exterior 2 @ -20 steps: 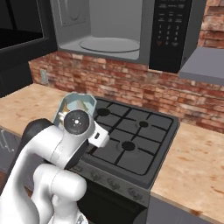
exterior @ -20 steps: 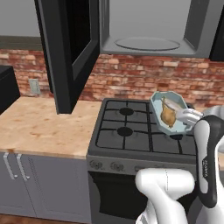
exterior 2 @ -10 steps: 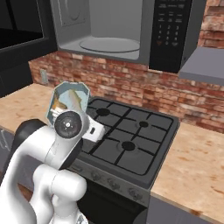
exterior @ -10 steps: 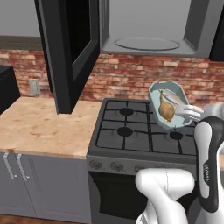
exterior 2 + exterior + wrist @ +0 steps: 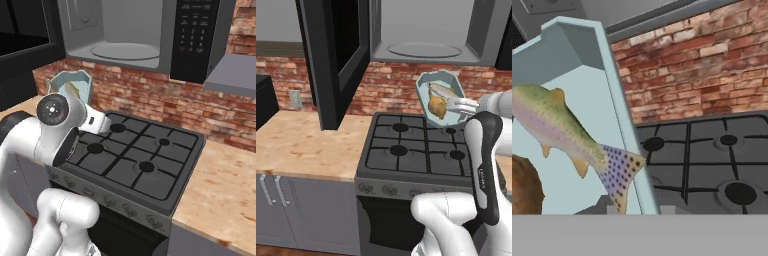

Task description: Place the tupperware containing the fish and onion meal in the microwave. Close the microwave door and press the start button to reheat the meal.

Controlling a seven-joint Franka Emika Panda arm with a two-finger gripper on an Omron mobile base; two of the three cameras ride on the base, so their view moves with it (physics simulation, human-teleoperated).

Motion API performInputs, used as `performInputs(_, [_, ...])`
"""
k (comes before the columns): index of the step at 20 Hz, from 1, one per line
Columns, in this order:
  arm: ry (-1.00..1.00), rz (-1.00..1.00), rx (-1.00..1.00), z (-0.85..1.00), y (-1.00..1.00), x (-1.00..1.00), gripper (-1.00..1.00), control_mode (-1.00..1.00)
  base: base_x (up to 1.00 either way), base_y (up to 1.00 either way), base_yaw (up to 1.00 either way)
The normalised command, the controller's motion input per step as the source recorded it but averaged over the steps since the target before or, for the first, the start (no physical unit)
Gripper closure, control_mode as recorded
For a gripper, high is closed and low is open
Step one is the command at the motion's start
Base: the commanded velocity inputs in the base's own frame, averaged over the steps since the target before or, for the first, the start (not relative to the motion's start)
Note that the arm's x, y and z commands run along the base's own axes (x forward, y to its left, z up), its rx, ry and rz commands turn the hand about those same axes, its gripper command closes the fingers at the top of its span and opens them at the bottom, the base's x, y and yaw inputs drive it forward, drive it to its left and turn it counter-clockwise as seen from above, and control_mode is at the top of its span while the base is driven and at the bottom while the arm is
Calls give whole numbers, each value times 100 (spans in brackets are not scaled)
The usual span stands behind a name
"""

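I see my gripper pinching the rim of the tupperware, which hangs tilted in the air above the gas stove, below the open microwave. Inside the tub lie a speckled fish and a brown onion.

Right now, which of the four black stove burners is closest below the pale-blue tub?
The front-left burner: the pale-blue translucent tub hangs closest to it; the other three lie further right or nearer the back.

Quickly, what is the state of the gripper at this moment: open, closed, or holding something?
Gripper: closed on the rim of the tupperware, holding it tilted above the stove, with the fish inside.
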Motion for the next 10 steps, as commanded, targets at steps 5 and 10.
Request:
performInputs(5, [11,-5,-3,53,0,41,100,-100,0,0,0])
performInputs(10, [4,-9,0,26,-4,50,100,-100,0,0,0])
